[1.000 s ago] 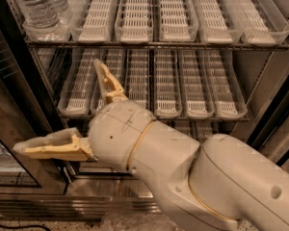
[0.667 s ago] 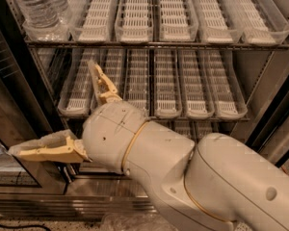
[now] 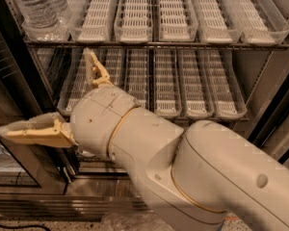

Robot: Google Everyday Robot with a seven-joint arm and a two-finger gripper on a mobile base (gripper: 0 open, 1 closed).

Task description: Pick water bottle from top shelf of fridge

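The water bottle [image 3: 38, 6] stands in the leftmost clear lane tray of the top shelf [image 3: 154, 43] of the fridge; only its ribbed lower body and a red label edge show, and its cap is out of view. My gripper [image 3: 45, 93] hangs below and in front of that shelf, at the level of the rack beneath. It is open and empty, its two tan fingers spread wide: one [image 3: 31, 133] points left and the other [image 3: 94, 67] points up toward the shelf edge.
Several clear lane trays with white slatted floors [image 3: 176, 13] line the top shelf, and more line the rack below [image 3: 197, 85]. The dark door frame [image 3: 12, 85] stands at left. My bulky white arm [image 3: 192, 172] fills the lower right. A louvred steel base [image 3: 48, 208] runs along the bottom.
The gripper and arm have shifted slightly left and up toward the shelves. The fingers stay spread wide. The bottle has not moved.
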